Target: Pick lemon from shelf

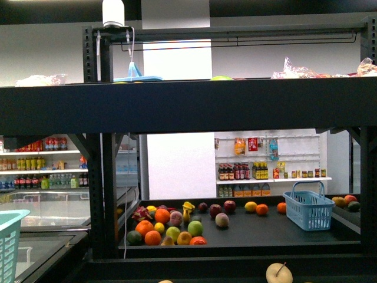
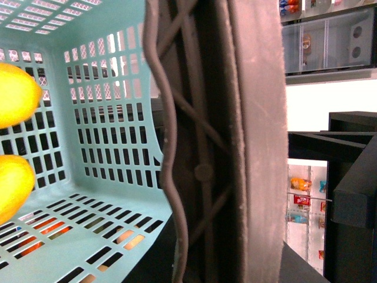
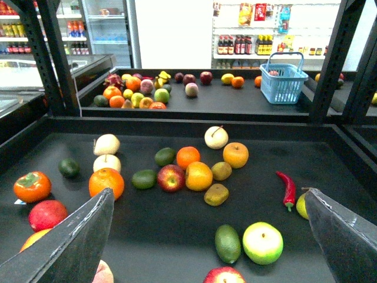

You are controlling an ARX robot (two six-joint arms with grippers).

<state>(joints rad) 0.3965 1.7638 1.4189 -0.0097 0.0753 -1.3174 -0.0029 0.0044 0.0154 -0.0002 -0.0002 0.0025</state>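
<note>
The shelf (image 1: 188, 106) is a black metal rack, and its wide dark deck (image 3: 159, 236) carries scattered fruit. My right gripper (image 3: 206, 239) hangs open low over this deck, above a green avocado (image 3: 227, 243) and a green apple (image 3: 263, 242). A yellowish fruit (image 3: 301, 206), perhaps a lemon, lies beside a red chilli (image 3: 287, 187) and is half hidden by one finger (image 3: 344, 236). My left gripper (image 2: 194, 224) is shut on the wall of a teal basket (image 2: 106, 130). Two yellow lemons (image 2: 15, 94) lie inside the basket, cut off by the picture's edge.
Oranges (image 3: 106, 182), apples (image 3: 171, 177), a persimmon (image 3: 31, 186) and kiwis (image 3: 216, 194) crowd the near deck. A farther deck holds more fruit and a blue basket (image 1: 309, 206). Black uprights (image 3: 50, 59) flank the deck. The teal basket (image 1: 9, 242) shows at the front view's lower left.
</note>
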